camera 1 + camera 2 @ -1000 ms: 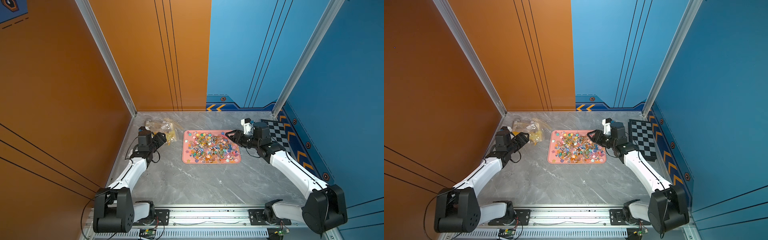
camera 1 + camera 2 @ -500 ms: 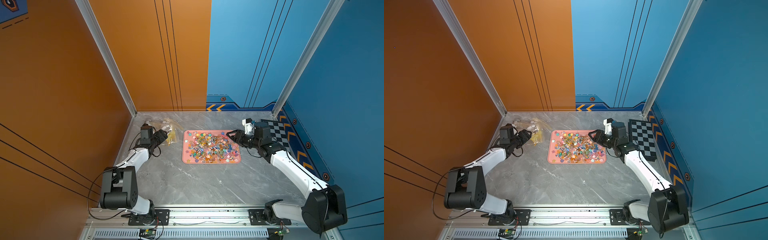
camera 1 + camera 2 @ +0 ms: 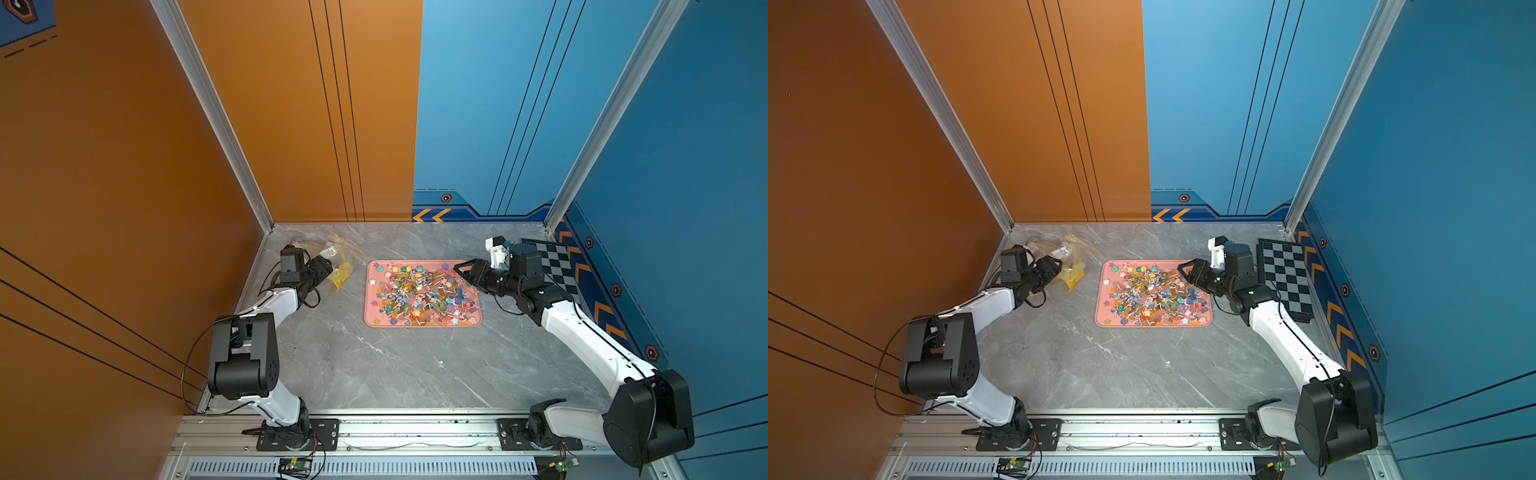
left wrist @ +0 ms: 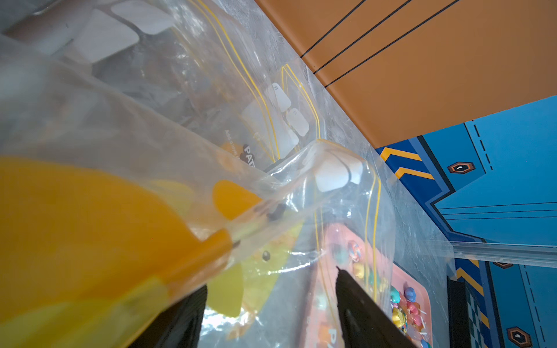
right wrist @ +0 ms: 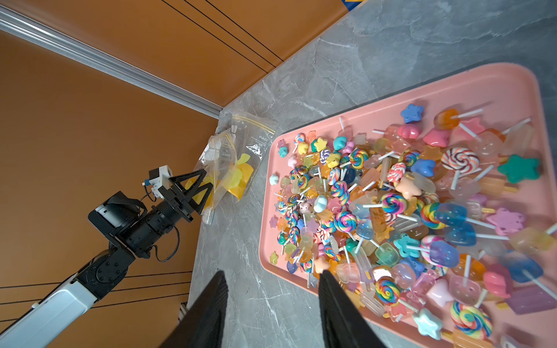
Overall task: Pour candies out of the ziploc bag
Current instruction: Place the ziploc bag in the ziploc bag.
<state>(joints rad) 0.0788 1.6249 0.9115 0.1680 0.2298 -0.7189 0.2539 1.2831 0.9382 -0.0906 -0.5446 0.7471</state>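
The candies (image 3: 422,291) (image 3: 1154,293) lie heaped in a pink tray (image 3: 419,323) at mid-table; in the right wrist view they are swirl lollipops, stars and jellies (image 5: 407,211). The clear ziploc bag (image 3: 343,266) (image 3: 1073,266) (image 5: 241,156) lies crumpled by the far left corner, with a yellow and orange picture printed on it. My left gripper (image 3: 326,266) (image 3: 1054,264) (image 5: 208,180) is open right against the bag, and bag film (image 4: 211,105) lies between and ahead of its jaws (image 4: 271,278). My right gripper (image 3: 461,272) (image 3: 1183,272) (image 5: 272,272) hangs open and empty over the tray's far right corner.
A black-and-white checkerboard (image 3: 557,266) (image 3: 1285,278) lies against the blue right wall behind the right wrist. The orange wall stands close behind the bag and the left arm. Bare grey marble runs from the tray to the front rail.
The left gripper has crept a little further toward the bag, and the left arm's elbow has folded back and up. The right arm has hardly moved.
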